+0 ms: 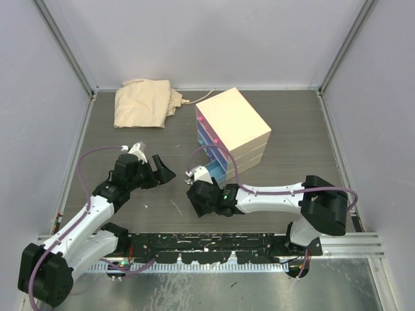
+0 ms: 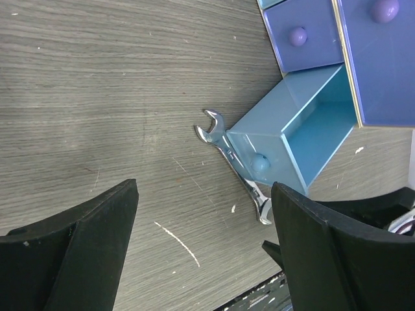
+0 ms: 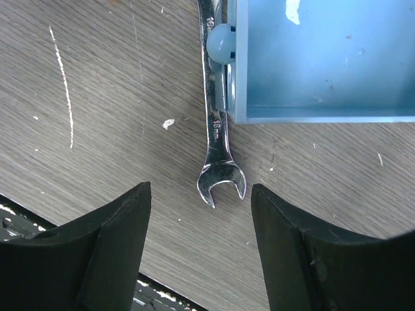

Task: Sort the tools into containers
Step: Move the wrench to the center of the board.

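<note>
A silver spanner lies flat on the table against the front of the pulled-out light-blue drawer, passing under its knob. The drawer looks empty inside. My right gripper is open just short of the spanner's open-jawed end, not touching it. In the left wrist view the spanner and drawer lie ahead of my left gripper, which is open and empty over bare table. The cream chest stands mid-table with its other drawers shut. No other tools show.
A folded beige cloth lies at the back left. Grey walls enclose the table on three sides. A black rail runs along the near edge by the arm bases.
</note>
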Available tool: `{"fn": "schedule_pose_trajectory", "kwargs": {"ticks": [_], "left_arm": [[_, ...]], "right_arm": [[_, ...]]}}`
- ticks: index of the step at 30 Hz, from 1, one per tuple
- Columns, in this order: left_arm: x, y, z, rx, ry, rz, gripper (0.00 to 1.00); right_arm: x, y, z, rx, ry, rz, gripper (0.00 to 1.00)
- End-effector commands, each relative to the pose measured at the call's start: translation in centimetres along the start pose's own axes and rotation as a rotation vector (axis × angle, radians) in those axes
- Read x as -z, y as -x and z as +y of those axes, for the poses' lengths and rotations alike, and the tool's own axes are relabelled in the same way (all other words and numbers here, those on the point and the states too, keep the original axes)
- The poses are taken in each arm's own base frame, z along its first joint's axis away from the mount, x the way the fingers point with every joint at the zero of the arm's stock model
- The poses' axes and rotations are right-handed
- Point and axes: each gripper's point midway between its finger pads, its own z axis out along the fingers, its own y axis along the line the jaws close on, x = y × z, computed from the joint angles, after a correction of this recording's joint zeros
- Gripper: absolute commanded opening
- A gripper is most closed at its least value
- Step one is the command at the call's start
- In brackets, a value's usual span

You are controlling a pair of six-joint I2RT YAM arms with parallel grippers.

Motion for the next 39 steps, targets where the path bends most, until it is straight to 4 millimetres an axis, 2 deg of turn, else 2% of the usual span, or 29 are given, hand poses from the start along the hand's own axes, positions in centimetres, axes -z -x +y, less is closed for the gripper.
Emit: {"fn": "schedule_pose_trajectory", "kwargs": {"ticks": [1, 13, 18, 27, 35, 39], "left_arm": [[0.3, 0.5, -0.4, -0.016, -0.020, -0.014, 0.84], [0.0, 0.0, -0.6, 0.000, -0.036, 0.008, 0.84], [0.0, 0.0, -0.7, -0.008, -0.039, 0.011, 0.84], [0.0, 0.0, -0.3, -0.005, -0.025, 0.006, 0.84], [0.0, -0.1, -0.2, 0.006, -0.017, 0.008, 0.83], [0.0, -0.1, 0.5, 0.048, 0.019, -0.007, 0.84]], "right_arm": [[-0.9, 0.3, 0.3, -0.027, 0.043, -0.003, 0.67], [-2.1, -2.0, -0.7, 0.010, 0.035, 0.085, 0.64], [-2.5, -2.5, -0.4, 0.023, 0.051, 0.111, 0.61], [-3.1, -3.2, -0.9, 0.040, 0.017, 0.135, 0.57], [-3.0, -3.3, -1.0, 0.053, 0.009, 0.152, 0.42], [-2.6, -3.1, -0.5, 0.067, 0.004, 0.139, 0.41]]}}
